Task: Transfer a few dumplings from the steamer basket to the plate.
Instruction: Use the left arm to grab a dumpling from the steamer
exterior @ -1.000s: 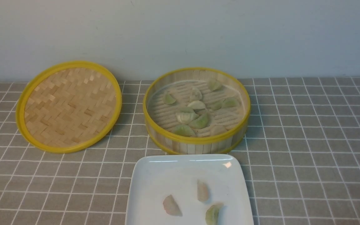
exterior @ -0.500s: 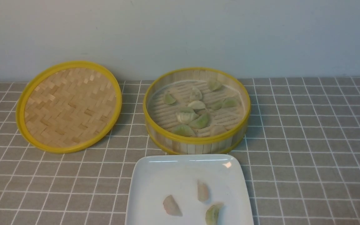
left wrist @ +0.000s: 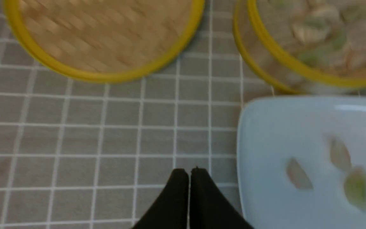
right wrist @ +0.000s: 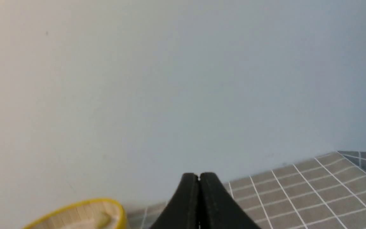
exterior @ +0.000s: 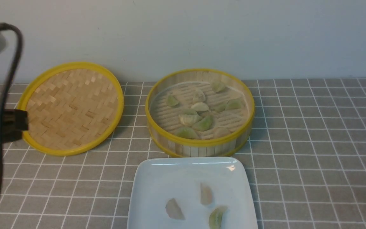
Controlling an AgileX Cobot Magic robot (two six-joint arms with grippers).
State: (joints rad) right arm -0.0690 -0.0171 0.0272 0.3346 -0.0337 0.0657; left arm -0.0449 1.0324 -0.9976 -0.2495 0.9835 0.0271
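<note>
The steamer basket stands at the middle back and holds several pale green and whitish dumplings. The white square plate lies in front of it with three dumplings around its middle. My left gripper is at the far left, in front of the lid. In the left wrist view it is shut and empty above the cloth beside the plate. My right gripper is shut and empty, out of the front view, facing the wall with the basket rim beside it.
The flat woven lid with a yellow rim leans at the back left, next to the basket. A black cable hangs down the left edge. A grey checked cloth covers the table. A pale wall stands behind.
My left arm and its cable have come into the front view at the far left, in front of the lid. The dumplings, basket, plate and lid have not moved.
</note>
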